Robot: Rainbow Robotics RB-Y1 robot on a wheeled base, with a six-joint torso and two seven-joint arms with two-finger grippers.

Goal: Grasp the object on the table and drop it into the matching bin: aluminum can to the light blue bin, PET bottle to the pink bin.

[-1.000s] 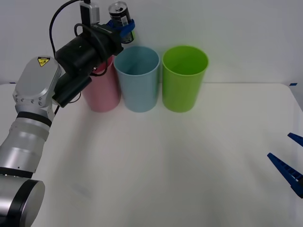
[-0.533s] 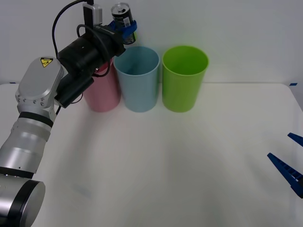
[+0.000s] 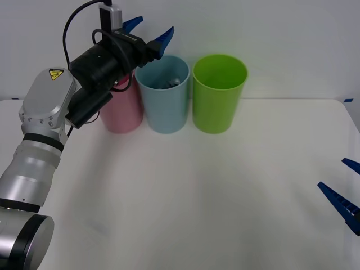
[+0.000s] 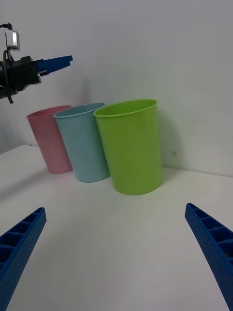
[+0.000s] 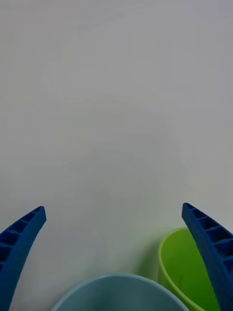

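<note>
Aluminum can (image 3: 170,83): inside the light blue bin (image 3: 163,107), upper centre-left of the front view; just a silvery-grey patch of it shows below the far rim, against the inner wall. Orientation inside cannot be told.

Light blue bin: upright on the table (image 3: 197,191), middle of a row of three. Pink bin (image 3: 121,109) just beside it toward frame left, partly hidden by the left arm. Lime green bin (image 3: 218,95) just beside it toward frame right. In the right wrist view the three stand close together, rims nearly touching.

Left gripper (image 3: 147,31): above the rim of the light blue bin, upper left of the front view, fingers spread wide and holding nothing. In the left wrist view its blue fingers (image 5: 19,243) sit at the two lower corners, with the rim of the light blue bin below them and the lime green bin's rim to one side.

Right gripper (image 3: 349,188): at the right edge of the front view, well above the table, well apart from the bins, fingers wide apart and empty.
</note>
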